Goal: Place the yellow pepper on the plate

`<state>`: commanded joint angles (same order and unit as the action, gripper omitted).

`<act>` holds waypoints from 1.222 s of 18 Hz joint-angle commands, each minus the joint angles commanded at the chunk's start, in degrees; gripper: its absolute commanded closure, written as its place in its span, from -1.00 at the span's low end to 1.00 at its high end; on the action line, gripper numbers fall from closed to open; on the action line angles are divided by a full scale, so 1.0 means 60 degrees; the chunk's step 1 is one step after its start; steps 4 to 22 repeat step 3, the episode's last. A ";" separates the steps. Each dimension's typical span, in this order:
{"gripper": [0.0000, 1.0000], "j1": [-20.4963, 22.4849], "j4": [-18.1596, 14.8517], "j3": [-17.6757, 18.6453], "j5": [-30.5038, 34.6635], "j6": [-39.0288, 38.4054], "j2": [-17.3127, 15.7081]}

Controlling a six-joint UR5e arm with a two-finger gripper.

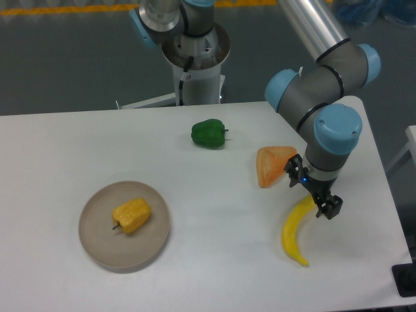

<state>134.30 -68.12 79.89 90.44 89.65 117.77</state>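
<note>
Yellow pepper (131, 216) lies on plate (124, 225); jaws over banana (296, 233), open and empty.

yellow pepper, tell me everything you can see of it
The yellow pepper is small, chunky and yellow-orange, with lobed sides, a slightly glossy skin and a short dark stem pointing to the lower left. It lies on its side near the centre of the plate, at the table's front left. Only the plate touches it; the gripper is far off, over by the banana.

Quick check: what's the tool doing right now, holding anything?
Tool: empty, above the long curved yellow banana; its jaws are open. The small yellow-orange pepper lies on the round beige plate.
</note>
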 joint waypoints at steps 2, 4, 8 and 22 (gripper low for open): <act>-1.00 0.0000 0.0000 0.0015 -0.0029 -0.0015 0.0015; -1.00 0.0000 0.0000 0.0000 -0.0029 -0.0015 0.0000; -1.00 0.0000 0.0000 0.0000 -0.0029 -0.0015 0.0000; -1.00 0.0000 0.0000 0.0000 -0.0029 -0.0015 0.0000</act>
